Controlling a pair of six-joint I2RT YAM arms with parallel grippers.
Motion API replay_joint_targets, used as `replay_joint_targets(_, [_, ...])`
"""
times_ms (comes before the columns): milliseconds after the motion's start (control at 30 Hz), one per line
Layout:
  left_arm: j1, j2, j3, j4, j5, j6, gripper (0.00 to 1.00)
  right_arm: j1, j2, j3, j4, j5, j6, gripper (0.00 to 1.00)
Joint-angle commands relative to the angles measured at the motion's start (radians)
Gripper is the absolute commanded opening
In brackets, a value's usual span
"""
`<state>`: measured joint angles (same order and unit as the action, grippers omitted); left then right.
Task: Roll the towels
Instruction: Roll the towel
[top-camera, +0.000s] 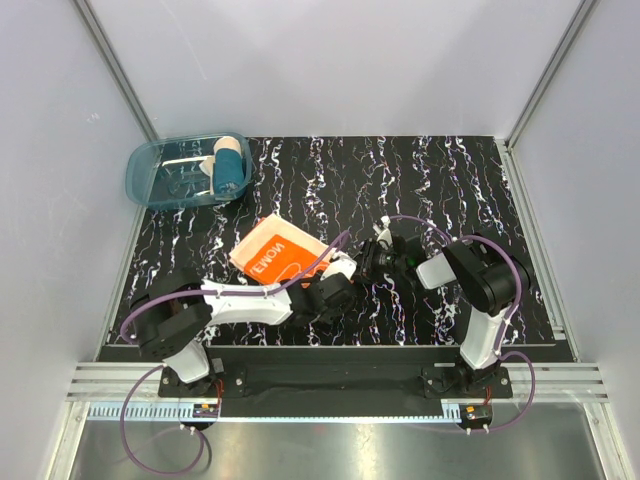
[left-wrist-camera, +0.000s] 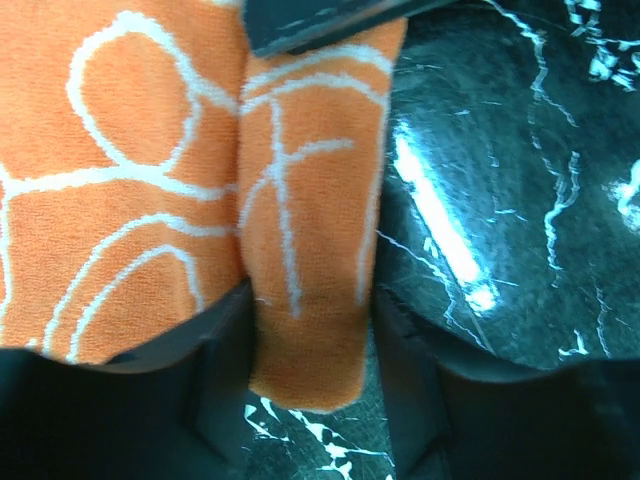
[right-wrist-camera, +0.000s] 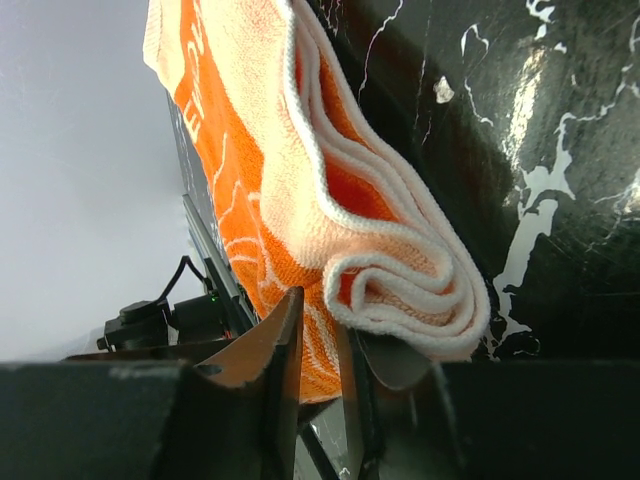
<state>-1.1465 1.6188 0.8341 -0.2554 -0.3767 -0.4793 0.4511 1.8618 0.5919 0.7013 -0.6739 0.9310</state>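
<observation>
The orange towel (top-camera: 272, 248) lies on the black marbled table, partly folded over itself. In the left wrist view a rolled fold of the orange towel (left-wrist-camera: 310, 200) runs between my left gripper's (left-wrist-camera: 310, 305) fingers, which press on both its sides. My left gripper (top-camera: 335, 287) sits at the towel's near right corner. My right gripper (top-camera: 372, 255) meets the towel's right edge. In the right wrist view the orange towel (right-wrist-camera: 260, 150) curls into a loose roll, with a layer pinched in my right gripper (right-wrist-camera: 320, 318). The teal towel (top-camera: 230, 168) lies rolled in the tub.
A translucent blue plastic tub (top-camera: 160, 165) sits at the table's far left corner. White walls with metal frame posts enclose the table on three sides. Purple cables loop from both arms near the front rail (top-camera: 330, 385).
</observation>
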Motion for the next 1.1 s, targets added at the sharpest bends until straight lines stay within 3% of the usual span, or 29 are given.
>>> replay_joint_targets(0, [-0.012, 0.012, -0.044, -0.016, 0.029, -0.056, 0.43, 0.009, 0.031, -0.003, -0.151, 0.103, -0.055, 0.27])
replay_joint_targets(100, [-0.01, 0.003, -0.059, -0.012, 0.021, -0.07, 0.26, 0.009, 0.011, 0.009, -0.186, 0.102, -0.06, 0.26])
replay_joint_targets(267, [-0.01, 0.001, -0.058, 0.004, 0.054, -0.058, 0.2, 0.009, -0.11, 0.042, -0.371, 0.135, -0.104, 0.33])
replay_joint_targets(300, [-0.01, -0.003, -0.064, 0.01, 0.068, -0.055, 0.2, 0.008, -0.136, 0.06, -0.405, 0.154, -0.124, 0.46])
replay_joint_targets(400, [-0.009, -0.025, -0.081, 0.051, 0.125, -0.065, 0.18, 0.008, -0.252, 0.13, -0.587, 0.227, -0.171, 0.67])
replay_joint_targets(633, [0.002, -0.068, -0.101, 0.183, 0.301, -0.146, 0.19, -0.002, -0.53, 0.345, -1.141, 0.555, -0.267, 0.84])
replay_joint_targets(767, [0.045, -0.086, -0.13, 0.284, 0.45, -0.211, 0.19, -0.014, -0.65, 0.382, -1.287, 0.668, -0.276, 0.88])
replay_joint_targets(900, [0.109, -0.103, -0.191, 0.43, 0.585, -0.298, 0.19, -0.015, -0.766, 0.341, -1.368, 0.669, -0.226, 0.88])
replay_joint_targets(1067, [0.211, -0.103, -0.273, 0.655, 0.772, -0.439, 0.19, -0.014, -0.93, 0.217, -1.355, 0.605, -0.17, 0.87])
